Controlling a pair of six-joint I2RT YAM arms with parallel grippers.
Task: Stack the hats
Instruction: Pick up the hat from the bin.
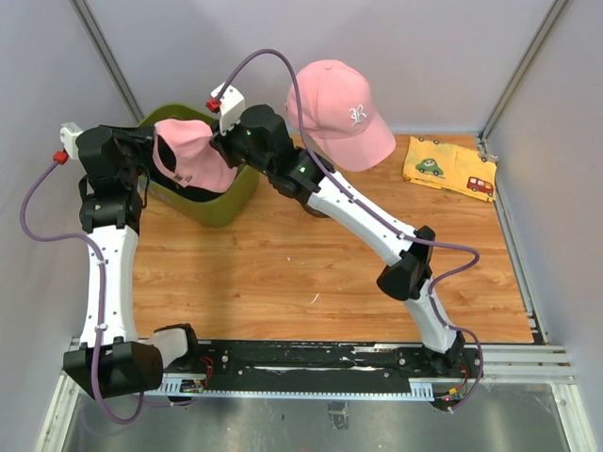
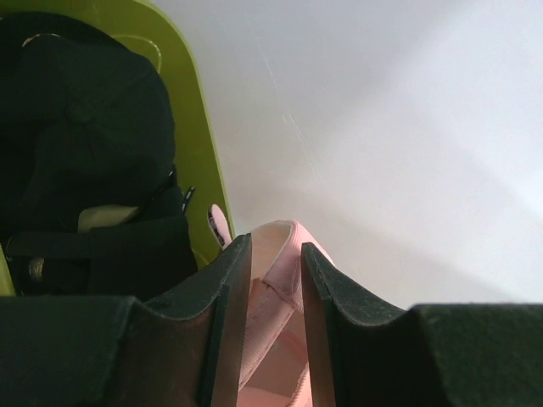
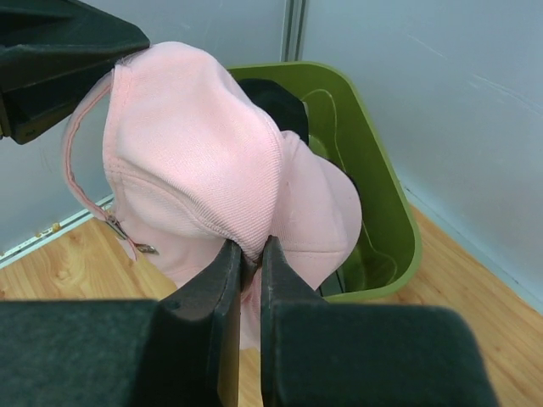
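Right gripper point(image 3: 252, 248) is pressed together on a fold of the pink cap point(image 3: 195, 144), biting about where crown meets brim. Left gripper point(image 2: 276, 248) is on the cap's nine o'clock side. It is part open around the rear edge near the strap, and pink cloth fills the gap between its jaws.

Working outward from the near edge of the table point(image 1: 283, 273):

- Bare wood in front of the arm bases.
- Ten o'clock: green bin point(image 3: 382, 186). The pink cap hangs in the air above it, held by the right arm alone, opening toward the left arm.
- Inside the bin: a black cap point(image 2: 85, 127). Cannot tell whether more lie under it.
- Twelve o'clock, far back: second pink cap point(image 1: 334, 108) with a white logo, sitting raised. What carries it is hidden.
- Two o'clock: yellow cloth point(image 1: 449, 168) with car prints, lying flat.

Handling, as I judge it: the cap is light and soft. The crown dents and folds under any pinch, and only the brim looks stiff. A grip on loose crown cloth will likely let the rest sag and twist. The brim edge or the seam at its root should be the surest hold. The strap is thin and could slide out of the jaws. Nothing here is fragile. The risk in stacking is a crumpled crown that won't nest over the next cap.
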